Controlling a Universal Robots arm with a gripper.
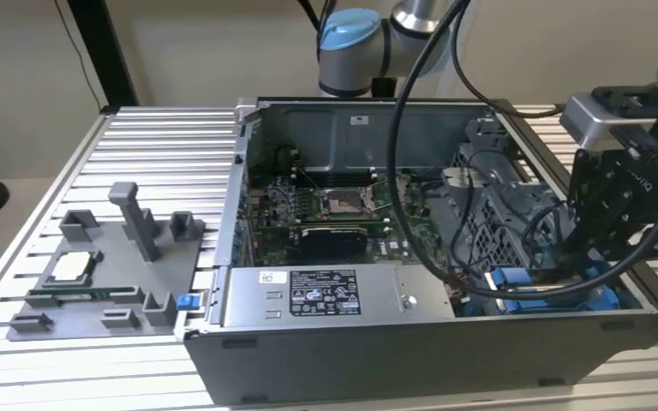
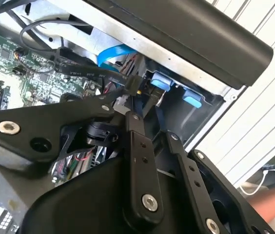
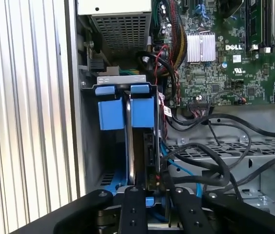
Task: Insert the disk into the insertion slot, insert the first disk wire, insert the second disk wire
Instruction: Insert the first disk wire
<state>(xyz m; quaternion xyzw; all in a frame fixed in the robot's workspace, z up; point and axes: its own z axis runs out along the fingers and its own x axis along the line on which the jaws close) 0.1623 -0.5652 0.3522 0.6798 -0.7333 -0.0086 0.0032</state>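
The silver hard drive in its bright blue carrier frame (image 3: 141, 111) already sat in the grey metal bay with blue rails (image 3: 91, 146). The black gripper (image 2: 145, 100) looked pinched on a black wire connector (image 2: 130, 83) near the drive. This seemed to be the first wire step, calling for square alignment with the socket.

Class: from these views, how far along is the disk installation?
Done: the disk sits in the insertion slot, blue tabs showing. In hand: the tool is at the disk's end beside a black wire. Left: I cannot tell whether either wire is plugged in.
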